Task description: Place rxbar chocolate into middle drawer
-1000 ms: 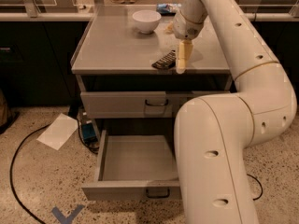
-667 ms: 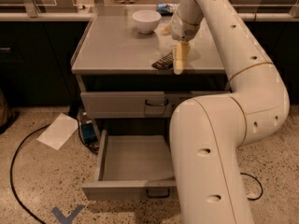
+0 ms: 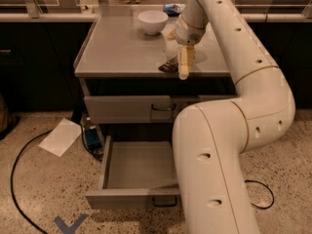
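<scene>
STEP 1 of 2, pick-up | gripper (image 3: 184, 66) hangs at front edge of cabinet top (image 3: 122, 48), just right of bar (image 3: 169, 65) lying flat there; its grip state cannot be told | drawer (image 3: 122, 199) stands open below, 1 closed drawer above | NEXT, by judgement: secure bar, lift clear, lower into drawer.

One white arm (image 3: 253, 57), arched forward and down; hand (image 3: 184, 65) pointing downward above table (image 3: 122, 48) front edge.

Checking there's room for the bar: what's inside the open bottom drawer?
The middle drawer shows only bare grey floor; its right part is hidden behind the robot's arm. The rxbar chocolate lies on the countertop, the gripper at its right edge.
</scene>
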`<state>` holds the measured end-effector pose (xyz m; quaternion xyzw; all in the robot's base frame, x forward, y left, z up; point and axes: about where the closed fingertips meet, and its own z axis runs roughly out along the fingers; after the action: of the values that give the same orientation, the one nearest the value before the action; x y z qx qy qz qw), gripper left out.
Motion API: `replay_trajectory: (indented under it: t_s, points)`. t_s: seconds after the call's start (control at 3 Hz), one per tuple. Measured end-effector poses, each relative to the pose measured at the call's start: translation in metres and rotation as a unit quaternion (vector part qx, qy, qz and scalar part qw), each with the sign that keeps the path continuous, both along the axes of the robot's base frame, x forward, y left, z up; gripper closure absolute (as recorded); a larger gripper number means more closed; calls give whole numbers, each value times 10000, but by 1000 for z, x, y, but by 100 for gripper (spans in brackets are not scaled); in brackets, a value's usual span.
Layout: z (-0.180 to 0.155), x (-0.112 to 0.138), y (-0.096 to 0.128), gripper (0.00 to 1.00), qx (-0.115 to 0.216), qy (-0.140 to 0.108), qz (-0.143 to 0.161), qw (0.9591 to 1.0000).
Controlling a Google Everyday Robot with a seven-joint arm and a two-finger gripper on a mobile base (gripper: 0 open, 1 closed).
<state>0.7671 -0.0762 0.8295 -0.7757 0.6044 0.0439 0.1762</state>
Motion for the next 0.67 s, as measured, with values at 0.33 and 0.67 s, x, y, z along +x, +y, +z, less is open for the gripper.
replay_trajectory:
  t_s: [0.33,0.67]
  points:
    - [-9,-2,2,15,203,216,-217,9993]
    - [-10,9,8,36,284,56,-257,9993]
